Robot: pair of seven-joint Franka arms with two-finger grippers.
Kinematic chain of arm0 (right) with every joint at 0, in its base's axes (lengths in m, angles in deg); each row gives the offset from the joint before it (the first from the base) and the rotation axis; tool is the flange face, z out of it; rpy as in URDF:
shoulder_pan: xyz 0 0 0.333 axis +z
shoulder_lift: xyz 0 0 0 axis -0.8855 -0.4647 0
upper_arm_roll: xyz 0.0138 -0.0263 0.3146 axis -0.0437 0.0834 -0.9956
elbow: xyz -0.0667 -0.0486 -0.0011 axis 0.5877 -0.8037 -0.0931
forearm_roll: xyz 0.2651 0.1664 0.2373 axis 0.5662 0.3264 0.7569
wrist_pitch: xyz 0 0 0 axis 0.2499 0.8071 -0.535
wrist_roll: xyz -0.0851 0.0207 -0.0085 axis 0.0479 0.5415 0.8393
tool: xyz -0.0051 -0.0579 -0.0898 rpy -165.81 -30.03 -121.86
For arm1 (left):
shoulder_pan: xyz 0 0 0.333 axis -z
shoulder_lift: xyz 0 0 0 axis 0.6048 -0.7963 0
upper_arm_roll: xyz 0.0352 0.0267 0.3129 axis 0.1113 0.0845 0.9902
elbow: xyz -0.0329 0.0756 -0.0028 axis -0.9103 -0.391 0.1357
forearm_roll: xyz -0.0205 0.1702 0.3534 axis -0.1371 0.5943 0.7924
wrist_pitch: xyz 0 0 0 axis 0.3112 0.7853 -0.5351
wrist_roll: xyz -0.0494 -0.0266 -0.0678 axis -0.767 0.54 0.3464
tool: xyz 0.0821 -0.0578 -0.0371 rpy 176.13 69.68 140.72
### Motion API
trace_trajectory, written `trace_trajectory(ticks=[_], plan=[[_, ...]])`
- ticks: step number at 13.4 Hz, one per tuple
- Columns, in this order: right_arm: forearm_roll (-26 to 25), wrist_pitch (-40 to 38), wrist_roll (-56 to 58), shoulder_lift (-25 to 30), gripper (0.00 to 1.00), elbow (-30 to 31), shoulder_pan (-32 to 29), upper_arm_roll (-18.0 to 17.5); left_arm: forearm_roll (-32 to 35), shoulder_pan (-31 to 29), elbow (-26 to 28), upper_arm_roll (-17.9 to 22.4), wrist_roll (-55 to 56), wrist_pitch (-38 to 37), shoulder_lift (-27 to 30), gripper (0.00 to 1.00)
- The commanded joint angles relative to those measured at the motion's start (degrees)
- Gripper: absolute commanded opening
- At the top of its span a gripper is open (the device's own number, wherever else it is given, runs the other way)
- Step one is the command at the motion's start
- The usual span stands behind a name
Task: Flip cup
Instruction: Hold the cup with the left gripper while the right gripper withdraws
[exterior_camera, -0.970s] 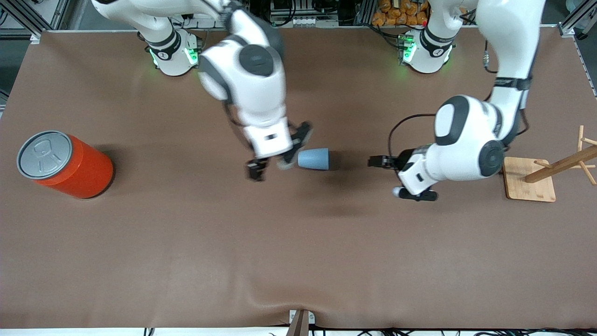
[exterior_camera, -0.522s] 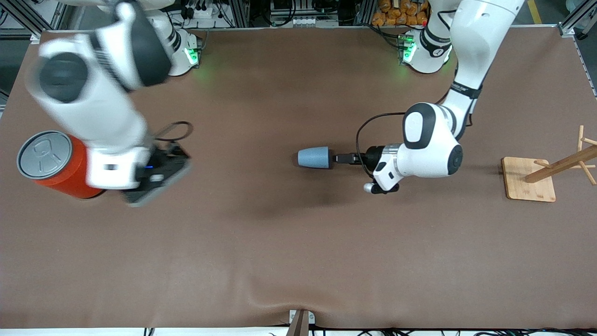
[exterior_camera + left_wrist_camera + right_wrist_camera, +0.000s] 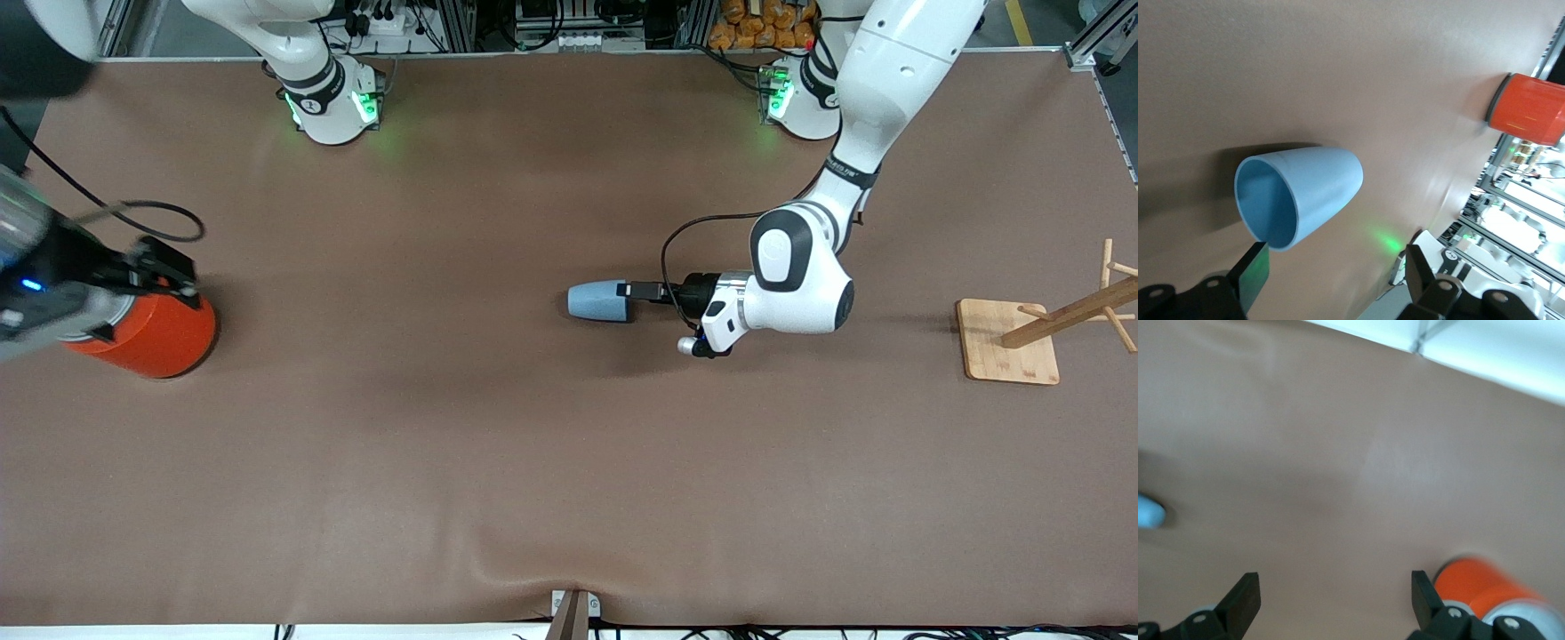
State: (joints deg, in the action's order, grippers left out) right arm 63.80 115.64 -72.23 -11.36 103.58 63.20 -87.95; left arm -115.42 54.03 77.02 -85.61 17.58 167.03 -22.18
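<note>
Our left gripper [image 3: 636, 292], fingers spread wide, sits at the mouth of the cup [image 3: 597, 300], which lies on its side, long axis in line with the reach. Our right gripper [image 3: 1331, 603], also spread, is moving high over the orange can [image 3: 151, 333].

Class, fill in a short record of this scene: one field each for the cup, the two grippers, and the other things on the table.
cup: light blue, lying on its side mid-table, mouth toward the left arm's end
left gripper: open at the cup's mouth, one finger just at the rim
right gripper: open, over the table by the can
can: orange, at the right arm's end, partly covered by the right arm
stand: wooden, at the left arm's end
table: brown mat
</note>
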Motion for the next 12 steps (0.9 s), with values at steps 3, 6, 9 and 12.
trace_trajectory(ticks=[3, 6, 9, 12], plan=[[1.89, -0.52, -14.17, 11.55, 1.0, 14.25, 0.78, 4.64, -7.32, 0.5, 0.18, -0.39, -8.16, 0.92, -2.83, 0.81], [1.89, 5.54, -14.26, 18.86, 1.0, 26.04, 0.77, 6.84, -8.99, 0.77, 0.18, -0.39, -10.53, 1.0, -4.24, 0.76], [1.89, 5.21, -14.08, 18.61, 1.0, 26.95, 0.95, 7.46, -14.76, 1.11, 0.09, -0.39, -13.69, 1.0, -5.73, 0.64], [2.32, 5.21, -13.73, 17.83, 1.0, 25.81, 0.77, 7.37, -18.31, 2.52, -0.17, -0.3, -17.3, 1.18, -7.4, 0.36]])
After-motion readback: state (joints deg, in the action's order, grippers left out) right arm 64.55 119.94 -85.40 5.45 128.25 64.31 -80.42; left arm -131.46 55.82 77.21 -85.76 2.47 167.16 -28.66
